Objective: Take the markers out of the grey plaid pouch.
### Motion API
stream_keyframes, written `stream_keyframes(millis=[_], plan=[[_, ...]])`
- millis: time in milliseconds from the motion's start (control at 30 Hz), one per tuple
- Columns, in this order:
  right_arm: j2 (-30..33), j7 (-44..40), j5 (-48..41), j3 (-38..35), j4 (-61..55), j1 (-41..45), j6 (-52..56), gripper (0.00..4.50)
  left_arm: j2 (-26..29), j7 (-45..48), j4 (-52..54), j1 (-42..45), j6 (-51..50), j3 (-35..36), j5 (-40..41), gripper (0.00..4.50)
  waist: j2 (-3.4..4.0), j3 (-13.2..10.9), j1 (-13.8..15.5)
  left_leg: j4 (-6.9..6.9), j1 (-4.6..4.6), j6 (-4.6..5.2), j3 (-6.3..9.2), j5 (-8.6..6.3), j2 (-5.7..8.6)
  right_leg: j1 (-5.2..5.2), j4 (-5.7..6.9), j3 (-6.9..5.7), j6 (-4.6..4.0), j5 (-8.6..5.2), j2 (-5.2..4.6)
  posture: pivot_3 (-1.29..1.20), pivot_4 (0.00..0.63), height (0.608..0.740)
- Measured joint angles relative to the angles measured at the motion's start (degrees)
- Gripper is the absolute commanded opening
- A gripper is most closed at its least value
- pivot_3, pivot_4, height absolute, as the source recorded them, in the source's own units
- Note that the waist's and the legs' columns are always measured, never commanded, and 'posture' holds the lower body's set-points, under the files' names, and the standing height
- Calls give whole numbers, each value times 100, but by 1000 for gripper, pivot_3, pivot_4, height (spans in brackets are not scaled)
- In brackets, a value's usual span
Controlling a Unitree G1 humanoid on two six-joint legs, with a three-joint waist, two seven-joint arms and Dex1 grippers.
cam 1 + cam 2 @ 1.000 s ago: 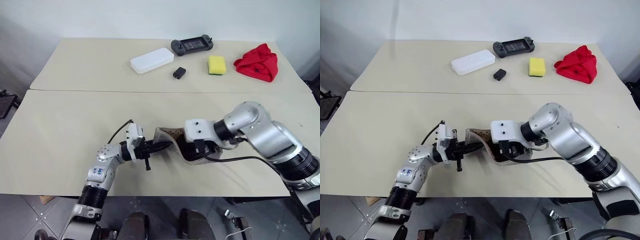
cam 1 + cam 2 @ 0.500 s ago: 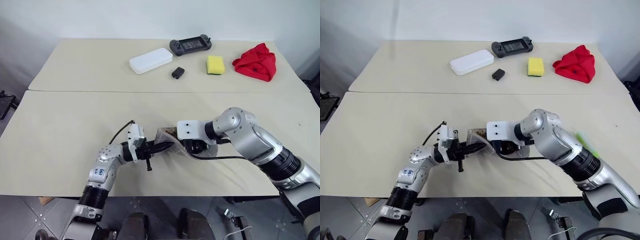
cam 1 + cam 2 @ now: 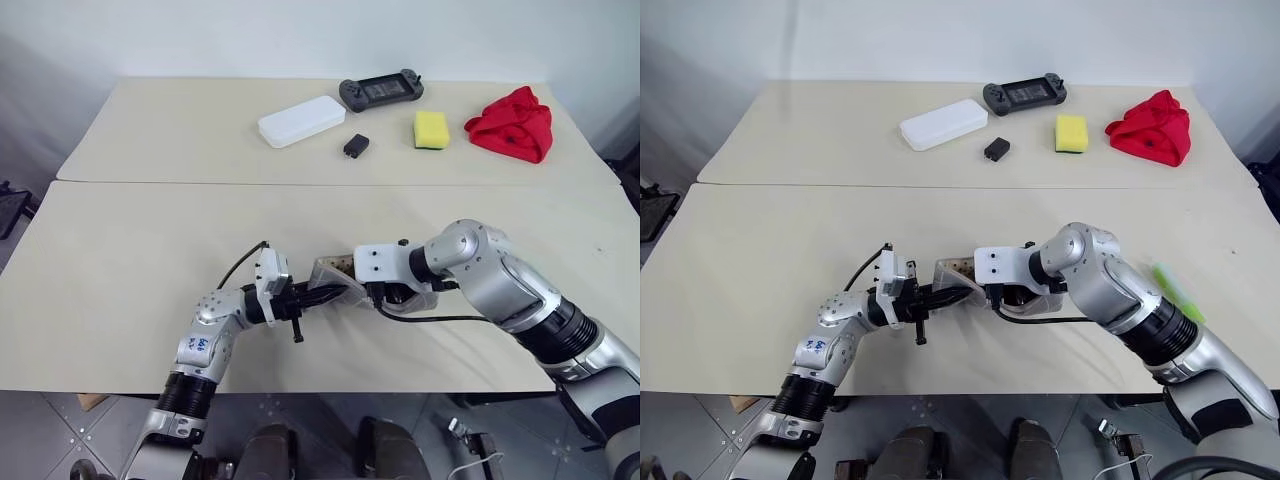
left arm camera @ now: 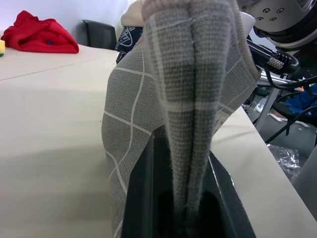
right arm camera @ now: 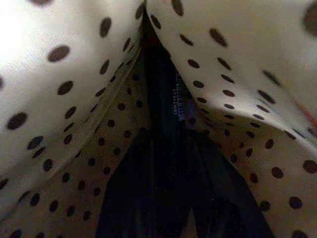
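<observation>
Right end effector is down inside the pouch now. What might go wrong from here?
1. The left end effector pinches only one edge of the grey plaid pouch; a hard pull may drag the fabric free.
2. Inside, the right end effector sits against a dark marker beside polka-dot lining; it may catch lining instead.

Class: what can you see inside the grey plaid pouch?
Inside the grey plaid pouch: cream lining with dark dots and a dark marker between the right gripper's fingers. Anything deeper is hidden.
</observation>
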State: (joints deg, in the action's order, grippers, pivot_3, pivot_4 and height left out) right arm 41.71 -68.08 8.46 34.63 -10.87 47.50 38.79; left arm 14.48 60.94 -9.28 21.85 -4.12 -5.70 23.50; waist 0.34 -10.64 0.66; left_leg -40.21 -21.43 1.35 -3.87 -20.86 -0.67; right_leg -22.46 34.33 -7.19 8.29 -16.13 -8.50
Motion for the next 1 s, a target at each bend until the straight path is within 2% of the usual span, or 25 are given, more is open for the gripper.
stream_keyframes(millis=[400,567,800,1000], plan=[[-173,12,71,-47,274,-28,-272,545,73,-12,-7,-1,0,19,-5,0,-14,10,-76,-1,16,-1,3,1,-1,12,6,3,0,0,0,0,150,740],[-286,-20,-212,-425,426,-196,-638,545,100,-22,4,-2,-3,34,-2,0,-18,11,-79,0,15,-2,5,1,-2,7,8,8,0,0,0,0,150,740],[-241,-925,-1554,-1712,954,-787,-2408,544,108,50,449,-20,-43,20,161,0,-19,10,-59,7,8,0,1,0,1,6,-5,4,0,0,-1,0,150,740],[-279,-1455,-2140,-2176,1637,-1008,-3415,544,94,38,704,-2,-170,-129,250,0,-19,10,-82,7,11,0,1,0,-4,6,-3,4,0,0,2,0,150,740]])
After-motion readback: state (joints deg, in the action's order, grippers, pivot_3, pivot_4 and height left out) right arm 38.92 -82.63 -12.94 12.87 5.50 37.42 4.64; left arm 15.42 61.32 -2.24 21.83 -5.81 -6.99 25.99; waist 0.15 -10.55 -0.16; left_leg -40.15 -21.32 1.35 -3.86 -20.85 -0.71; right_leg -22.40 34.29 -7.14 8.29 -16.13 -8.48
